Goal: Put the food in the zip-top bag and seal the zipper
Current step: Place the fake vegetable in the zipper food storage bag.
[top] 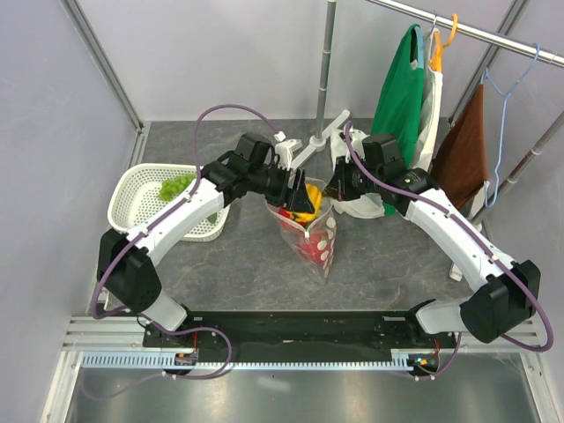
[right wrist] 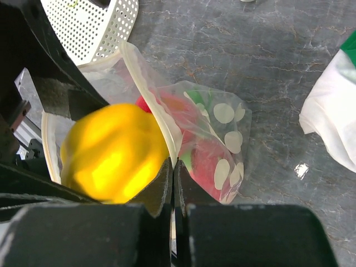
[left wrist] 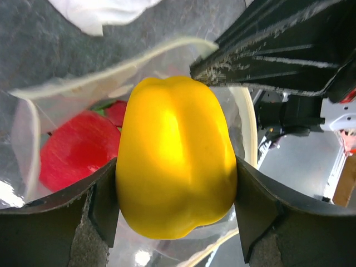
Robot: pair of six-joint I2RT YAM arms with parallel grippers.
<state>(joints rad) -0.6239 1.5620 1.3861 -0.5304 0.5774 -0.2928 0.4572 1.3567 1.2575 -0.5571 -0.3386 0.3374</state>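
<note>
Clamping pepper, left fingers wide, at bag

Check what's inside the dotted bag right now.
Inside the bag there is red food with green tips. The yellow pepper, held by the left gripper, sits at the mouth and hides part of the interior.

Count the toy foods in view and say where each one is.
3. The yellow pepper is gripped by the left gripper at the mouth of the bag, a red one lies inside it, and a green bunch sits in the white basket. The bag may hide more.
</note>
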